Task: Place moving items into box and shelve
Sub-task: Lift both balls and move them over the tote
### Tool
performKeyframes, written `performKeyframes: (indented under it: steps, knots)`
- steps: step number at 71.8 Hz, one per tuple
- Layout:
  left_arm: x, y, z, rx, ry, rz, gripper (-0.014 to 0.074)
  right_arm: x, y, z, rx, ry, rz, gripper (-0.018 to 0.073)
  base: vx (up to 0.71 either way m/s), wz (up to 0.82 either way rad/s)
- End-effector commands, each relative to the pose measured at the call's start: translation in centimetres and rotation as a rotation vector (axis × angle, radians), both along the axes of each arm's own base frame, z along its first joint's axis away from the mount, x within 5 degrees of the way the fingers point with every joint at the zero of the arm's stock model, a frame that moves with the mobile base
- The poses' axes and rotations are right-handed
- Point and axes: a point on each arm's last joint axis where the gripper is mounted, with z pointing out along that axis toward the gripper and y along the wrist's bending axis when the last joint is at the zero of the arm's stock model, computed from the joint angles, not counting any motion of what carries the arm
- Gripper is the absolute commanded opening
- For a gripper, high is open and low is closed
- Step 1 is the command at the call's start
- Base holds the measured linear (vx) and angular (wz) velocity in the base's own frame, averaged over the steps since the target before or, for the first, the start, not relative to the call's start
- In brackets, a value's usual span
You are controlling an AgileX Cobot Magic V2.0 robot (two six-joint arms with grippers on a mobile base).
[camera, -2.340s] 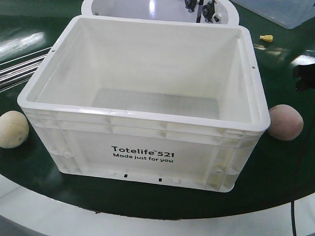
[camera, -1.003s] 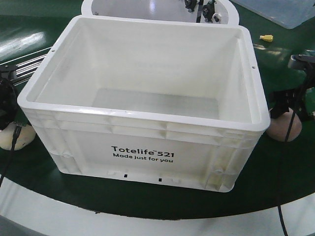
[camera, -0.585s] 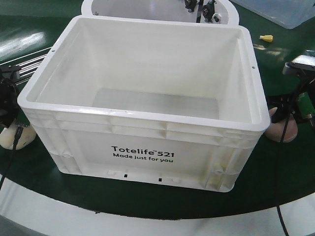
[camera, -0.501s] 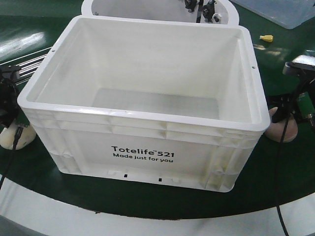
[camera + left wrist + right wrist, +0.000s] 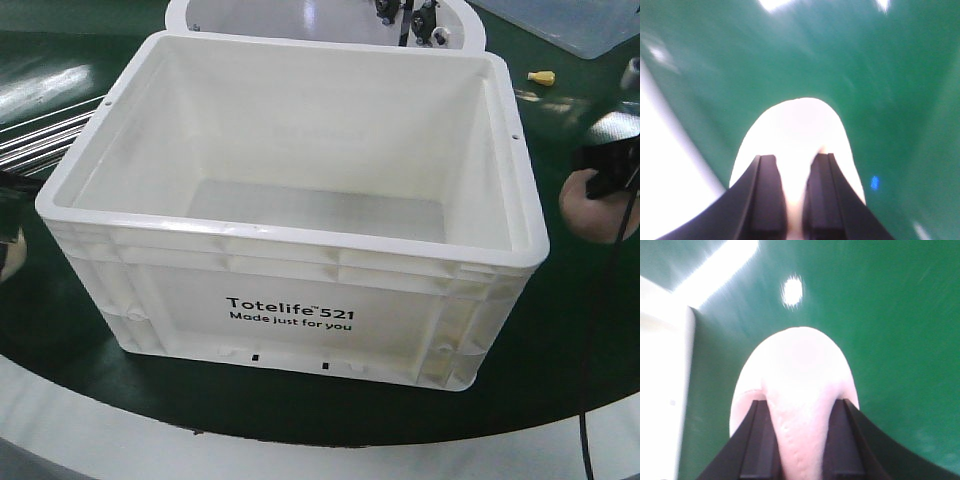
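The white box [image 5: 290, 310] with the black print "Totelife 521" stands open and empty in the middle of the green table. My right gripper [image 5: 797, 412] is shut on the pinkish-brown ball [image 5: 795, 360], squeezing it; in the front view the ball [image 5: 598, 208] hangs right of the box, above the table, with the gripper [image 5: 604, 182] over it. My left gripper [image 5: 794, 167] is shut on the cream ball [image 5: 795, 125], squeezing it. In the front view only a sliver of that ball [image 5: 8, 255] shows at the left edge, and the left gripper is almost out of frame.
A clear bluish bin [image 5: 575, 22] stands at the back right, with a small yellow piece [image 5: 541, 77] near it. A white rounded fixture [image 5: 300, 20] is behind the box. Metal rods [image 5: 40, 135] lie at the left. The table's white rim [image 5: 300, 450] runs along the front.
Both grippers came down on the balls and closed. The pink ball has risen off the table at the right. The cream ball has moved left, almost out of the front view.
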Motion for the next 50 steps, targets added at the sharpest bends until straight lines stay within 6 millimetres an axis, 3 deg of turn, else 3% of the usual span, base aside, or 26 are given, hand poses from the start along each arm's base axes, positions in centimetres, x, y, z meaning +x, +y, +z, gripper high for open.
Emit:
performKeyframes:
  steps: [1,15,26,40,50]
  knots:
    - [-1.4,0.2,5.0,0.038,-0.193,0.004,-0.0006,-1.4,0.0,4.7,-0.033,-0.199,-0.016,-0.0006,0.00,0.00]
    - [-4.5,-0.4,10.5,-0.008,-0.454,-0.014,-0.0006,-4.3,1.0,9.8,-0.012,-0.450,-0.034,-0.0006,0.00,0.00]
    - [-6.7,-2.4,14.7,-0.158,-0.736,-0.106,-0.0006,-5.8,4.4,12.1,0.001,-0.575,0.115,-0.0006,0.00,0.00]
    - [-8.3,-7.1,18.2,-0.418,-0.910,-0.332,-0.0006,-6.0,10.6,12.5,0.080,-0.642,0.316,-0.0005,0.00,0.00]
    - [-7.5,-10.9,18.3,-0.585,-0.862,-0.527,-0.0006,-5.7,14.9,11.4,0.131,-0.619,0.444,-0.0005,0.00,0.00]
